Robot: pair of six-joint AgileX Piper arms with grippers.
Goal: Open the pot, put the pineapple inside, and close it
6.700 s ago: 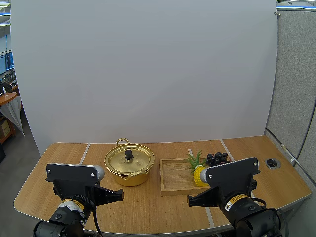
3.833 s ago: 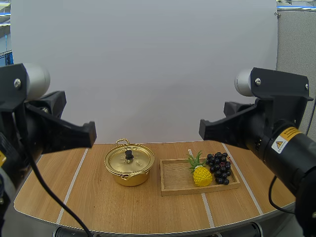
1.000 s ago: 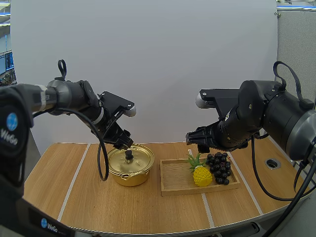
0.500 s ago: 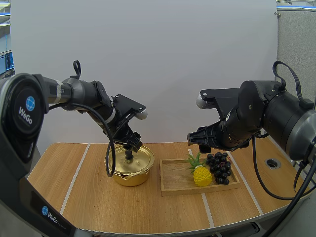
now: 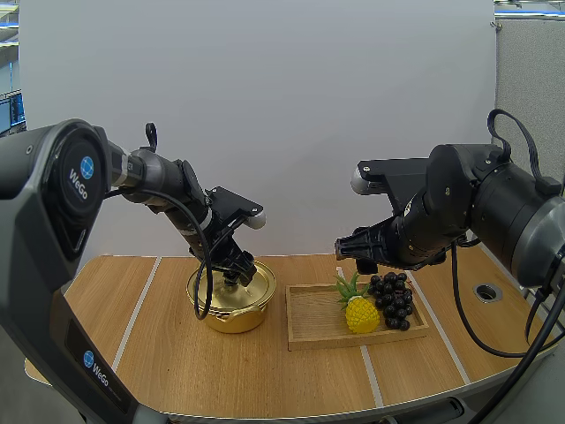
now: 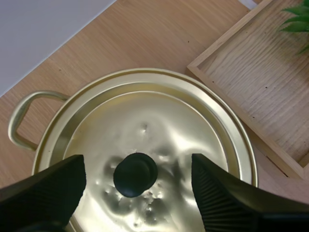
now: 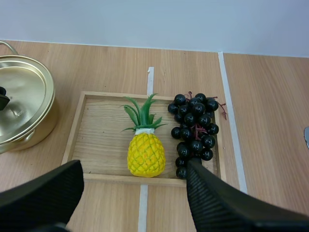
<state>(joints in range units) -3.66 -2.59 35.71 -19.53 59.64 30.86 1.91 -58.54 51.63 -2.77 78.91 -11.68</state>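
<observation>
The left jaws gape astride the black lid knob (image 6: 135,174) of the gold metal pot (image 5: 225,314); right jaws gape over the yellow pineapple (image 7: 146,153).

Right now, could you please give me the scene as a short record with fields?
pot: gold, on the table, left of the tray
lid: on the pot, shut
knob: black, at the lid's middle, between the left jaws, not gripped
left jaws: open, one either side of the knob
right jaws: open, above the tray, holding nothing
pineapple: lying in the tray, leaves pointing away from the robot
grapes: in the tray, beside the pineapple
task step: lid not yet lifted
</observation>
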